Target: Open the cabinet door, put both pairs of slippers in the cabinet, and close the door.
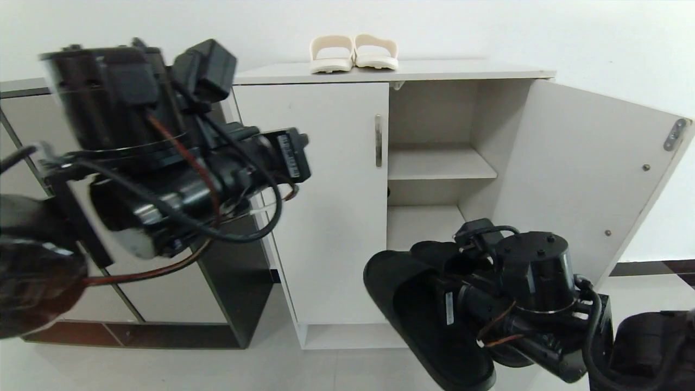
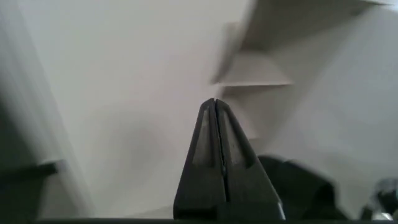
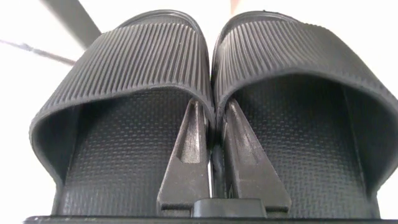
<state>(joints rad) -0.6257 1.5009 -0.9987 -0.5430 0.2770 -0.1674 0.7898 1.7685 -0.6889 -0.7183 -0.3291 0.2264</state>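
Two ribbed, seemingly rubber slippers (image 3: pixel 149 68) hang pinched in the right hand (image 3: pixel 214 109), left hand (image 2: pixel 215 104) pressed together.

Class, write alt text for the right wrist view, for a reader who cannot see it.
The right pincer is shut on a pair of black ribbed rubber slippers, clamping the touching inner edges of their straps. The slippers sit side by side, with the strap openings facing the camera.

My left arm (image 1: pixel 136 157) is black, draped in black and reddish cables (image 1: pixel 179 217), with a white barcode label (image 1: pixel 286 155). On my right arm (image 1: pixel 548 309), a round black cap (image 1: pixel 535 252) shows small screws.
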